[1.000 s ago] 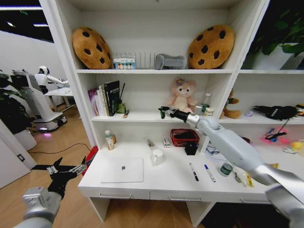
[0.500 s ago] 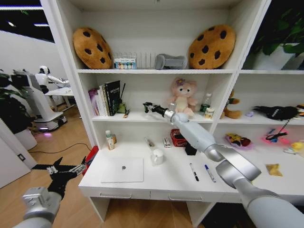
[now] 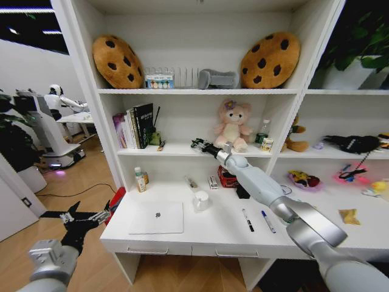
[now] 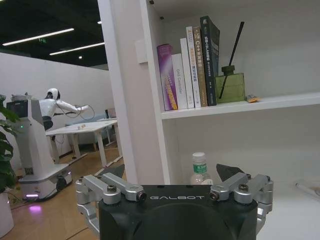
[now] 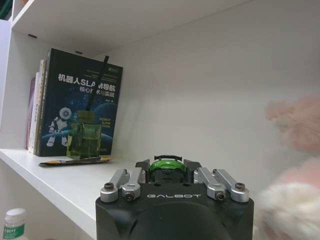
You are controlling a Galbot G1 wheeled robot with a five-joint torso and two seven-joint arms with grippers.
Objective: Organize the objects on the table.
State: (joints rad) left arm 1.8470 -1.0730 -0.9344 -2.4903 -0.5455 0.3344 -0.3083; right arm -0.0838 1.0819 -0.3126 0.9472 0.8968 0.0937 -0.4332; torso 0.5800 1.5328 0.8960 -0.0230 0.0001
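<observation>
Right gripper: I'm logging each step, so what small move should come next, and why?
Probably lower it onto the shelf and open. The right gripper, fingers shut on a small green item, hangs just above bare shelf between the books and the plush toy.

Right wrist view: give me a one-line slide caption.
Right gripper shut on a small green item, above the shelf near the green diffuser bottle.

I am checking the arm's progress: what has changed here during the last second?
The right gripper, shut on the green item, swung left along the middle shelf, then came slightly back right. The left gripper stayed low and open; laptop and pens stayed put.
</observation>
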